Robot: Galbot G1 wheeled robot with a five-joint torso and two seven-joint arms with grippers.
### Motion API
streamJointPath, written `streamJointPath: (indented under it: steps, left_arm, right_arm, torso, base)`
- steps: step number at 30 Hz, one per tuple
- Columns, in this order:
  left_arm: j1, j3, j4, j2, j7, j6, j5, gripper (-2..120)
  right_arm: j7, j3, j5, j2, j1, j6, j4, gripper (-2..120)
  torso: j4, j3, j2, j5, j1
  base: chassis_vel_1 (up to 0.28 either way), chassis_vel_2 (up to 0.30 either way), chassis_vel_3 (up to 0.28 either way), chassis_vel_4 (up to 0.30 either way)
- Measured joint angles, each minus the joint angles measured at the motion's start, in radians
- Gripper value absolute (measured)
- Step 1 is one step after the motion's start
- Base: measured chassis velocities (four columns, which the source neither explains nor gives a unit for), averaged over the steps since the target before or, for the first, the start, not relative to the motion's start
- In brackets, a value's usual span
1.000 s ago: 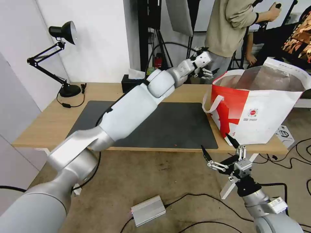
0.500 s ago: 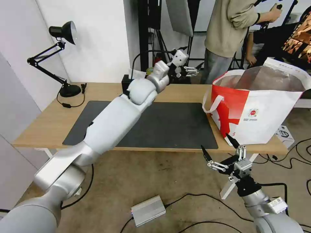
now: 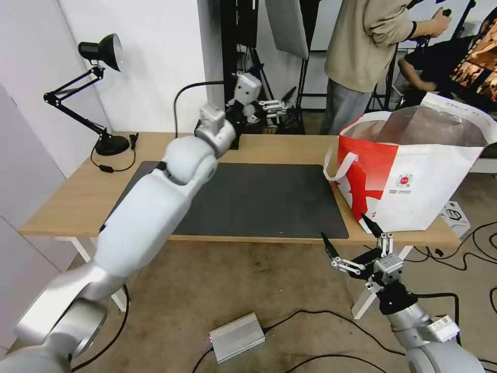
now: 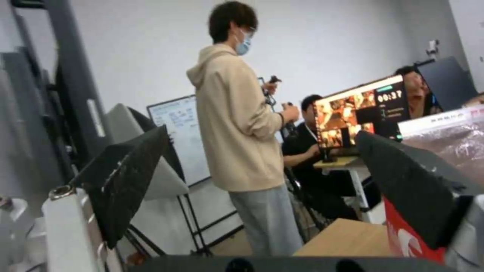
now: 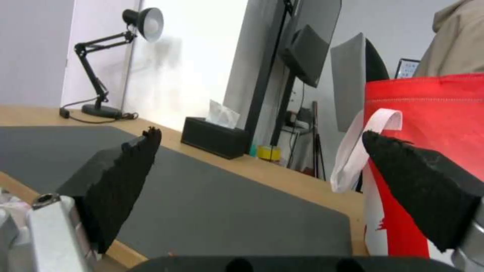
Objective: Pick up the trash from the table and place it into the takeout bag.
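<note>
The trash is out of view. The takeout bag (image 3: 414, 176), white and red with silver lining, stands open on the right end of the table (image 3: 72, 197), beside the dark grey mat (image 3: 274, 202). My left arm reaches high over the table's back edge. Its left gripper (image 3: 280, 103) is open and empty, well left of the bag and above table height. The left wrist view looks between the open left gripper (image 4: 262, 170) fingers toward the standing person and the monitor behind the table. My right gripper (image 3: 352, 241) is held open and empty in front of the table's front edge, near the bag (image 5: 428, 113).
A black desk lamp (image 3: 101, 52) stands at the back left corner. A black tissue box (image 5: 214, 138) sits at the table's back edge. On the floor lie a silver box (image 3: 237, 336) and several cables.
My left arm has swung left and up, carrying its open gripper from beside the bag's rim to above the middle of the table's back edge. The right arm has not moved.
</note>
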Motion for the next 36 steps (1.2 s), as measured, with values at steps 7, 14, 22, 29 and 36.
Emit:
streamJointPath:
  steps: [7,14,22,29,36]
  left_arm:
    - [0.180,-0.147,-0.182,0.142,-0.007,0.020,-0.041,100]
    - [0.328,-0.261,-0.275,0.221,-0.018,0.012,-0.061,100]
    - [0.587,-0.470,-0.379,0.224,-0.017,-0.002,-0.049,100]
    - [0.818,-0.625,-0.486,0.148,0.014,-0.043,0.006,100]
    - [0.989,-0.697,-0.554,0.051,0.041,-0.093,0.070,100]
  right_arm:
    - [0.000,0.000,0.000,0.000,0.000,0.000,0.000,100]
    - [0.000,0.000,0.000,0.000,0.000,0.000,0.000,100]
    - [0.000,0.000,0.000,0.000,0.000,0.000,0.000,100]
    - [0.000,0.000,0.000,0.000,0.000,0.000,0.000,100]
    - [0.000,0.000,0.000,0.000,0.000,0.000,0.000,100]
  torso:
    - [0.0003,0.000,0.000,-0.0002,0.000]
    - [0.0003,0.000,0.000,0.0000,0.000]
    - [0.0001,0.000,0.000,0.0000,0.000]
    - [0.0000,0.000,0.000,0.0003,0.000]
    - [0.0000,0.000,0.000,0.0003,0.000]
  base:
    - [0.000,0.000,0.000,0.000]
    - [0.000,0.000,0.000,0.000]
    - [0.000,0.000,0.000,0.000]
    - [0.000,0.000,0.000,0.000]
    - [0.000,0.000,0.000,0.000]
